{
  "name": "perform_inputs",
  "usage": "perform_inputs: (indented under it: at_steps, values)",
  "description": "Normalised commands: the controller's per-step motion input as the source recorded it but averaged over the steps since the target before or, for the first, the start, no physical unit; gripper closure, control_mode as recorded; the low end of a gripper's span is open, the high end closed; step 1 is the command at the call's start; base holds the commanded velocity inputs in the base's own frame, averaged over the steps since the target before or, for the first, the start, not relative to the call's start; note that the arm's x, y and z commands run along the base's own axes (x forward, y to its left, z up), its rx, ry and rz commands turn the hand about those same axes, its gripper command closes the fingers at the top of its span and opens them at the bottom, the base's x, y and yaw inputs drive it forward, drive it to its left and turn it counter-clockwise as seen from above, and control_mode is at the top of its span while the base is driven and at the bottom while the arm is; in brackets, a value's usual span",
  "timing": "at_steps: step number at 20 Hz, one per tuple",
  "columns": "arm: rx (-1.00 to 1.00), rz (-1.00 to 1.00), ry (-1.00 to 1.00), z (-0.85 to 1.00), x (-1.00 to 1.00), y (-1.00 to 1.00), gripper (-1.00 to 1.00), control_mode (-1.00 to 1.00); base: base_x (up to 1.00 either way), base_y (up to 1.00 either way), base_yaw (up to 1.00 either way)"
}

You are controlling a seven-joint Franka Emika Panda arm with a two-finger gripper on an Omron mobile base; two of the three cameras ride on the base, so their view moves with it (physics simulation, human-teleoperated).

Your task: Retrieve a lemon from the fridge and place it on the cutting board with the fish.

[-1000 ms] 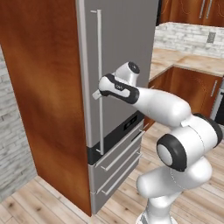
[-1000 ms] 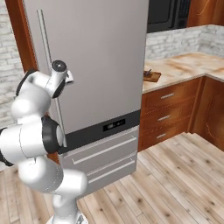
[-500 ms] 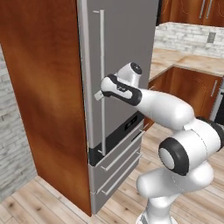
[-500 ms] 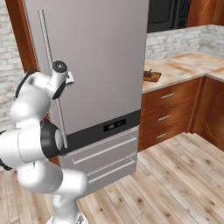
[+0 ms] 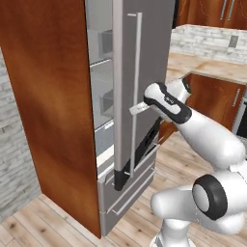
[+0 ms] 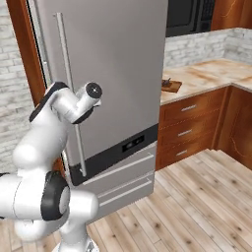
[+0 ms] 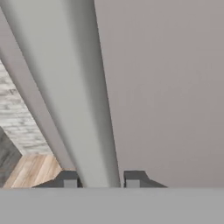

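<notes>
A cutting board (image 6: 171, 86) lies on the light stone counter (image 6: 206, 76) beside the fridge (image 6: 113, 74).

A light wood-plank floor (image 6: 197, 202) runs through the kitchen. A tall reddish-brown wood panel (image 5: 48, 106) stands on the left, with pale grey brick wall (image 5: 14, 164) beyond it. To the right, brown wooden base cabinets (image 6: 192, 128) carry a beige countertop (image 6: 206, 76) below a brick backsplash (image 6: 197, 47) and what seems a black microwave (image 6: 189, 17).
</notes>
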Motion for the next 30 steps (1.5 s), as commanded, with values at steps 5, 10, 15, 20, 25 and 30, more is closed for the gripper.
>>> perform_inputs:
  at_steps: [5,10,15,20,25,30]
  values:
    - [0.34,0.07,-0.05,0.25,-0.58,-1.0,1.0,-1.0,0.0,0.0,0.0]
    - [0.25,0.06,-0.03,0.33,-0.49,-1.0,1.0,-1.0,0.0,0.0,0.0]
    - [0.2,0.03,0.0,0.37,-0.31,-1.0,1.0,-1.0,0.0,0.0,0.0]
    - [0.07,0.03,0.0,0.2,-0.1,-1.0,1.0,-1.0,0.0,0.0,0.0]
    - [0.0,0.04,0.0,0.02,0.0,-1.0,1.0,-1.0,0.0,0.0,0.0]
    - [0.0,0.18,-0.02,0.01,0.06,-0.84,1.0,-1.0,0.0,0.0,0.0]
